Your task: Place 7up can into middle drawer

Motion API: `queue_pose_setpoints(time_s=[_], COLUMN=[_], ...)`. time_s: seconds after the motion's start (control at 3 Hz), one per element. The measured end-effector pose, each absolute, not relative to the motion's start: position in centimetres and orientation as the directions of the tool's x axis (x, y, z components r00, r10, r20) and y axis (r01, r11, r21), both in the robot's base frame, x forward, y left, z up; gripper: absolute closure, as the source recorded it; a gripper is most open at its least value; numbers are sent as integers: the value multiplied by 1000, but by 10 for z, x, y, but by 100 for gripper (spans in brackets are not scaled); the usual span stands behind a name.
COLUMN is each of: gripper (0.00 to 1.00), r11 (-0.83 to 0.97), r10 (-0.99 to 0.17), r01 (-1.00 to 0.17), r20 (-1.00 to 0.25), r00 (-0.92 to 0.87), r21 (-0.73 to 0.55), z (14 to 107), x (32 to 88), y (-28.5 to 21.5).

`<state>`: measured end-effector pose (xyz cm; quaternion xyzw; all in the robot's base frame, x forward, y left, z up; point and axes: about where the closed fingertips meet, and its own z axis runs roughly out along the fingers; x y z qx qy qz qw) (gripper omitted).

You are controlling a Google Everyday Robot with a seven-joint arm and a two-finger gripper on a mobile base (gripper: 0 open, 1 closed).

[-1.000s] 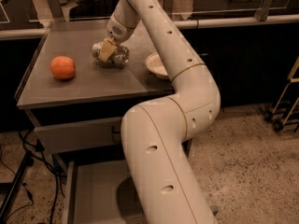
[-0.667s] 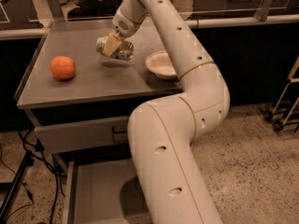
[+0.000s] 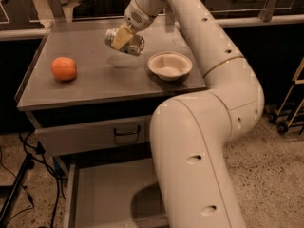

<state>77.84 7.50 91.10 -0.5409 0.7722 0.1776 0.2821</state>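
Since a second ago the 7up can (image 3: 135,45) has come up off the bench (image 3: 95,87) and shifted a little toward the white bowl (image 3: 169,65). It now hangs tilted in the air with its shadow on the surface beneath it. The claw (image 3: 124,40) is clamped on the can, over the rear middle of the bench, between the orange (image 3: 64,69) and the bowl and clear of both. The step in hand looks like the carry: the pick is done and the can has yet to travel to the middle drawer (image 3: 102,189), which stands pulled out low at the front, its grey floor bare. The next move calls for bringing the can forward past the bench's front edge, then down past the shut upper drawer front (image 3: 85,139) with its dark handle and into the tray. Room is tighter than it seems. The arm's own lower link (image 3: 190,146) hangs over the right part of the tray, so the left and middle of its floor are the open ground. The bowl sits just beside the likely path and the low side wall runs along the left, so a descent well inside the walls seems safest.
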Motion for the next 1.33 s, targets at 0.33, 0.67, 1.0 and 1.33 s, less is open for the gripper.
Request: queue_pose_setpoints(time_s=[0.33, 0.67, 1.0, 1.33], gripper=[100, 100, 100, 100], r11=[347, 329, 321, 335], r10=[-713, -728, -729, -711], r01=[-937, -944, -946, -942], r20=[-660, -641, -647, -666], r00=[-237, -244, -224, -227], r21=[-39, -13, -35, -37], z=[930, 914, 925, 948], x=[755, 745, 745, 725], y=[67, 76, 77, 72])
